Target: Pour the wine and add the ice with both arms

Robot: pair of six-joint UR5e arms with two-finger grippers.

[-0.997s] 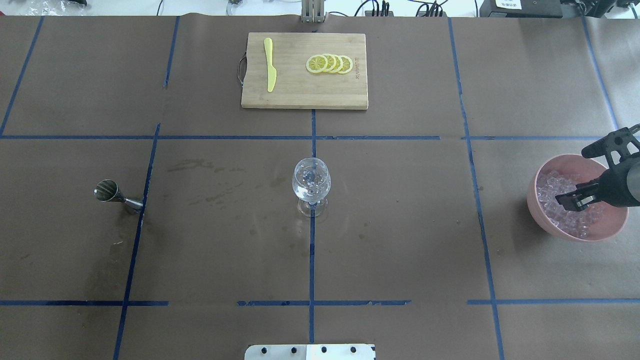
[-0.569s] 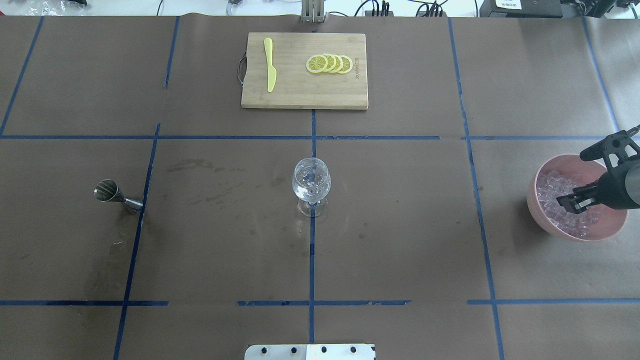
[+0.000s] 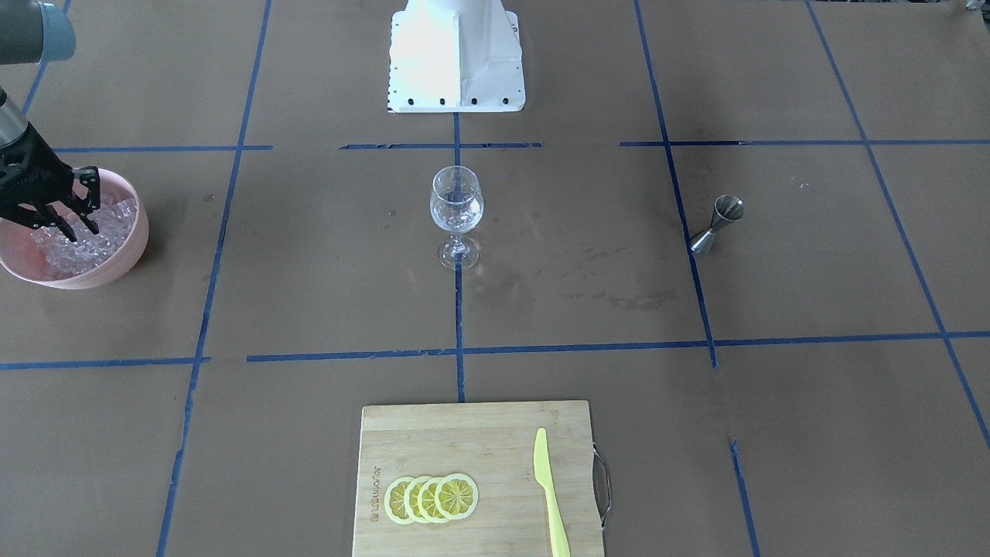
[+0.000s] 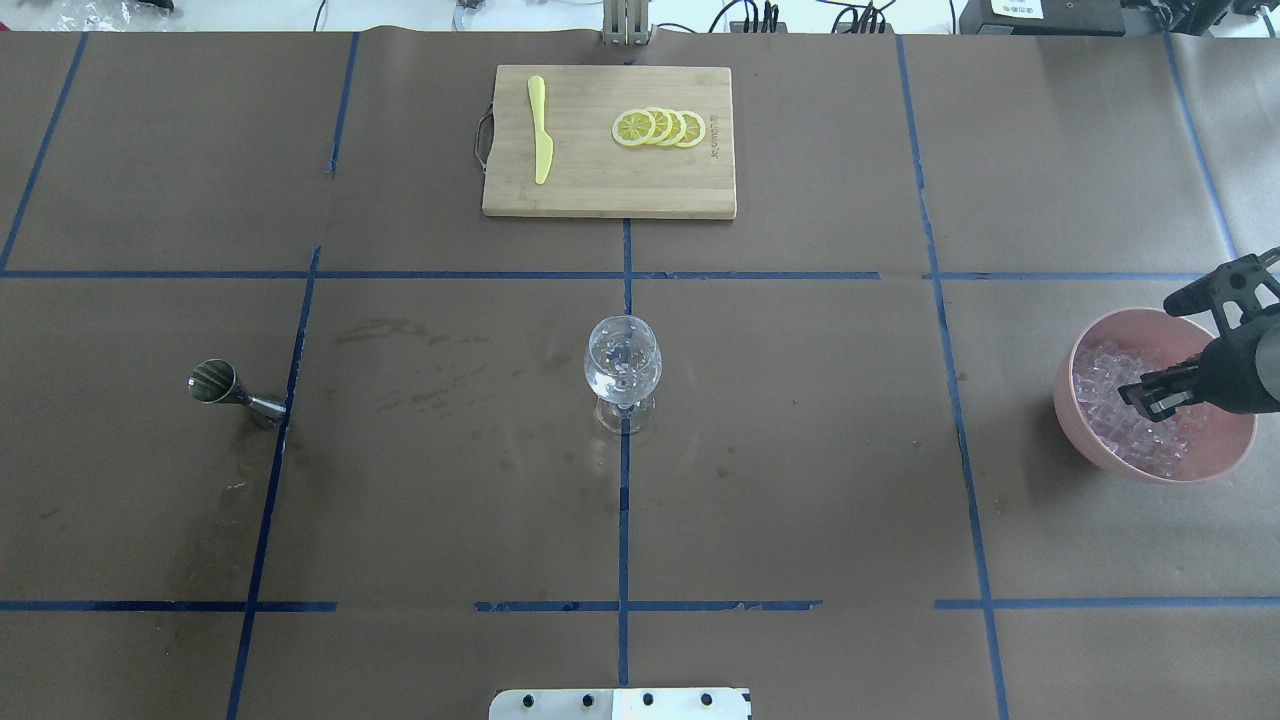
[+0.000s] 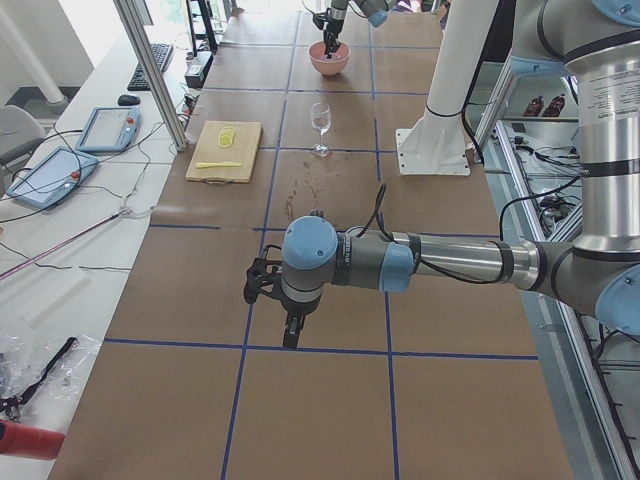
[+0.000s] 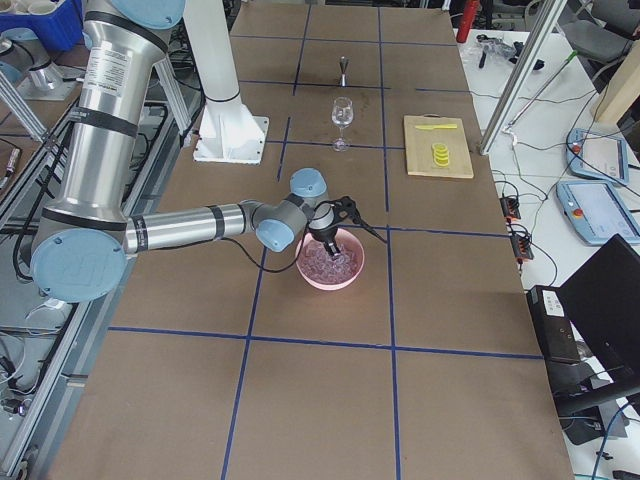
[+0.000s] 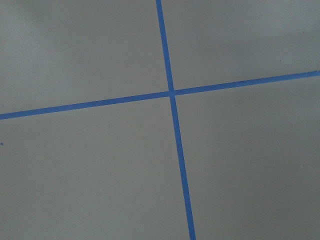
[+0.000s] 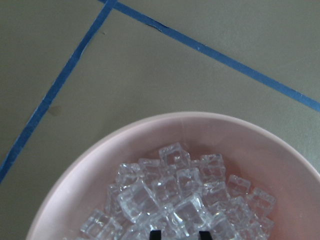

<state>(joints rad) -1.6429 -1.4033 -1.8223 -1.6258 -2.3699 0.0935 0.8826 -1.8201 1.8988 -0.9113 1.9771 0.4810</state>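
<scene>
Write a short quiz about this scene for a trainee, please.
1. True or false: the wine glass stands on the cutting board.
2. What fills the pink bowl? A) lemon slices B) ice cubes C) a knife
3. Which metal thing stands on the robot's left side of the glass?
Key: 1 false, the wine glass stands on the table; 2 B; 3 the jigger.

Wine glass at desk centre; jigger left; bowl holding ice right; board behind, carrying knife left of lemon slices.
</scene>
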